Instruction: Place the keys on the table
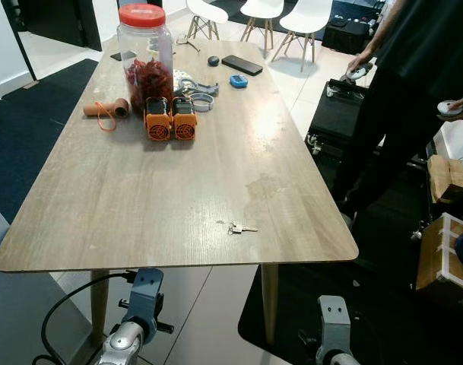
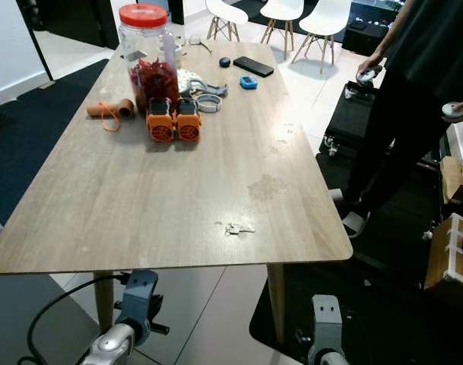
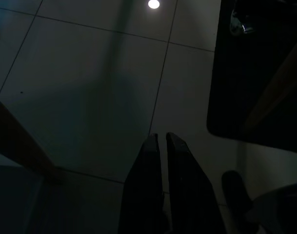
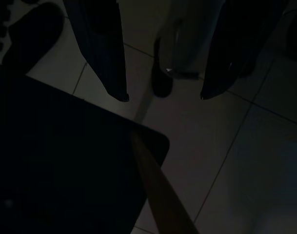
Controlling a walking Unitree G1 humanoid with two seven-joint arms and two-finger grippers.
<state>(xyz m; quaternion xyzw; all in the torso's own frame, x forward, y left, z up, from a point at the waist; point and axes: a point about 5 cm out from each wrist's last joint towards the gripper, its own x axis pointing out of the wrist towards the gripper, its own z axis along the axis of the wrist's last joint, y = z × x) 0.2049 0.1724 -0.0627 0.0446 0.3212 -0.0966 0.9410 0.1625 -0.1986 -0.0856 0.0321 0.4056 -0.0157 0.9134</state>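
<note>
The long light-wood table (image 1: pixel 140 190) fills the frame's centre; a small bunch of silver metal keys (image 1: pixel 239 227) lies near its lower right edge. Light, stiff and flat, they look awkward to pinch except at the ring. Both arms hang below the table: left gripper (image 3: pixel 162 140) nearly closed and empty, right gripper (image 4: pixel 163 96) spread wide, empty.
</note>
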